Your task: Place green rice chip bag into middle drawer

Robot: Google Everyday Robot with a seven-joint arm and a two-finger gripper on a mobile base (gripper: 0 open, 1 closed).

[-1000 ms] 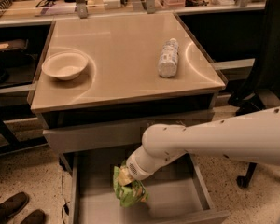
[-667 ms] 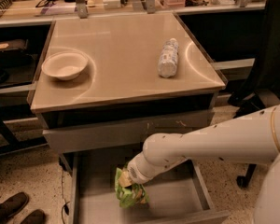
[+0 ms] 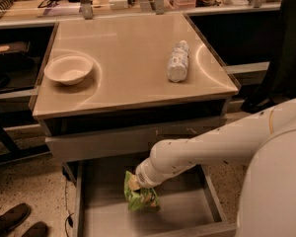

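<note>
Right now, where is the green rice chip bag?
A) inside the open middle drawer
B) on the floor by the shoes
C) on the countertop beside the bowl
A: the green rice chip bag is at the gripper, inside the walls of the middle drawer.

From where I stood the gripper [image 3: 136, 182] was in view, down in the middle drawer [image 3: 190, 212] at the top of the green rice chip bag [image 3: 143, 199], at the end of the white arm [image 3: 202, 149]. The bag's lettering was too blurred to read. The drawer's back ran out of sight under the drawer front [image 3: 98, 144] above, and its near edge was cut off at the bottom. The print on the bottle [image 3: 177, 61] on the worktop [image 3: 128, 78] could not be made out.
</note>
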